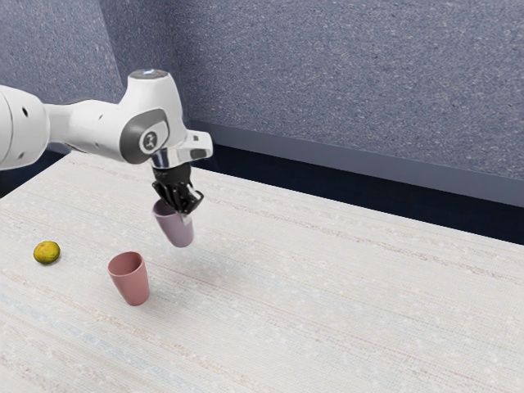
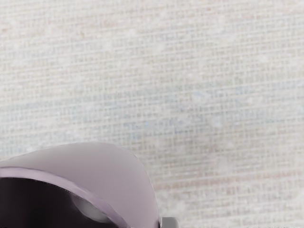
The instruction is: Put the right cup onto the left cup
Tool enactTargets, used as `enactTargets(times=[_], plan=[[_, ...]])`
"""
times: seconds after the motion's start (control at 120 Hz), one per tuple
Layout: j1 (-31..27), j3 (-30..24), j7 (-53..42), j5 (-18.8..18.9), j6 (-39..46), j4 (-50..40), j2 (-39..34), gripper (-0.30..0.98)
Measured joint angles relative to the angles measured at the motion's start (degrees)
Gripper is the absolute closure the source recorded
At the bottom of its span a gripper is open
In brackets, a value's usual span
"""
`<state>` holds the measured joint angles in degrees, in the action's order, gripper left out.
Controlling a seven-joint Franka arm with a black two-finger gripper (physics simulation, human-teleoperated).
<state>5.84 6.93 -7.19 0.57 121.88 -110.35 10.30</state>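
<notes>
Our gripper [image 1: 186, 215] seems nearly closed, with only the wall of the mauve cup [image 1: 173, 227] pinched near its rim. We judge this cup light, stiff and rather smooth; a pinch on one side lets it swing, so the rim wants a firm, deep hold. It hangs tilted below the jaws, its mouth mostly to the exterior view's left of them, its base apparently off the table [image 1: 352, 286]. Farther from us, the pink cup [image 1: 131, 280] stands upright and open, farther from the table's wall-side edge. Nearer is the yellow fruit [image 1: 47, 252], towards the edge at the exterior view's left.
</notes>
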Motion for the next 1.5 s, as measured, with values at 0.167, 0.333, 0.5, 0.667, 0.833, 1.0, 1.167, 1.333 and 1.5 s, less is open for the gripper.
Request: enactTargets(times=[0.167,0.333,0.5,0.667,0.833,1.0,1.167,1.333,1.5], plan=[[0.0,0.2,0.1,0.2,-2.5,0.2,-3.7,0.78],[-0.7,0.3,0.2,0.4,-4.8,-0.9,-6.5,0.78],[-2.4,0.3,0.3,0.7,-6.1,-3.7,-10.2,0.78],[-3.8,0.5,0.5,1.2,-6.5,-7.6,-13.7,0.78],[-3.0,0.5,0.8,1.9,-6.2,-11.2,-16.4,0.78],[-2.9,0.5,1.1,2.2,-6.0,-13.4,-18.5,0.78],[-3.6,0.5,1.3,2.9,-5.9,-15.0,-20.1,0.79],[-4.2,0.5,1.5,3.3,-5.8,-16.3,-21.3,0.78],[-4.3,0.5,1.7,3.4,-5.8,-18.3,-22.9,0.78]])
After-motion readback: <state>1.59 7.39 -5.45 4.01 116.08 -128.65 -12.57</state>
